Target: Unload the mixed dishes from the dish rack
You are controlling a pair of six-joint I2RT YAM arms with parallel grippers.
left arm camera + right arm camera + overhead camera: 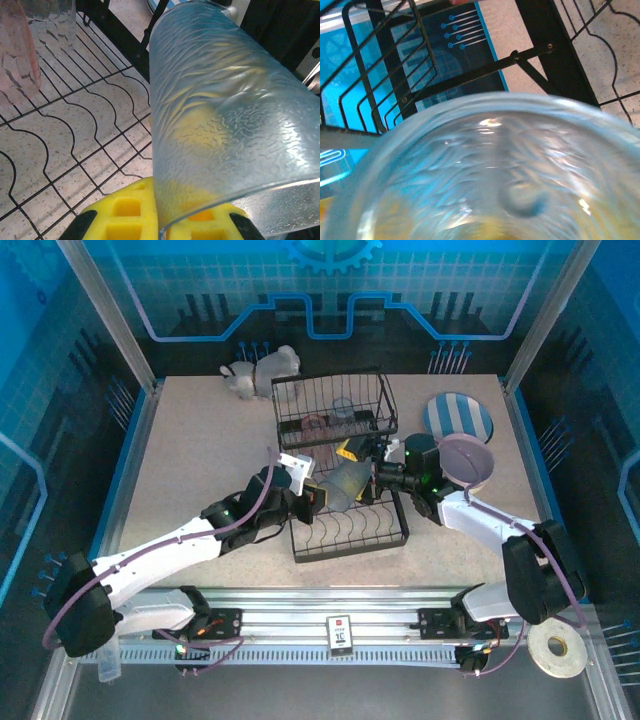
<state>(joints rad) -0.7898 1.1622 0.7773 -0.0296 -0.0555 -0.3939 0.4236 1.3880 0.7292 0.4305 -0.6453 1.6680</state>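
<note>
Tumbler (345, 485) of translucent blue-grey, rippled all over, hangs tipped on its side above the lower tier of the black wire dish rack (350, 555), between the two arms. The left gripper (312, 495) is clenched on its wall near the rim: the left wrist view has the yellow fingers (125, 207) pressed against the tumbler at the bottom edge of the picture. The right gripper (383, 473) sits just at the tumbler's other end, looking straight at its base (from where I stand I cannot tell whether its jaws grip or stand apart). Further along the rack, a pink tumbler (17, 55) and a clear one (52, 22) stand beside each other. Off to the right on the speckled table (200, 460) lie a blue-and-white striped plate (458, 418) and, near it, a lavender bowl (467, 462). A white animal figurine (262, 372) rests by the far edge, left of the rack.
</note>
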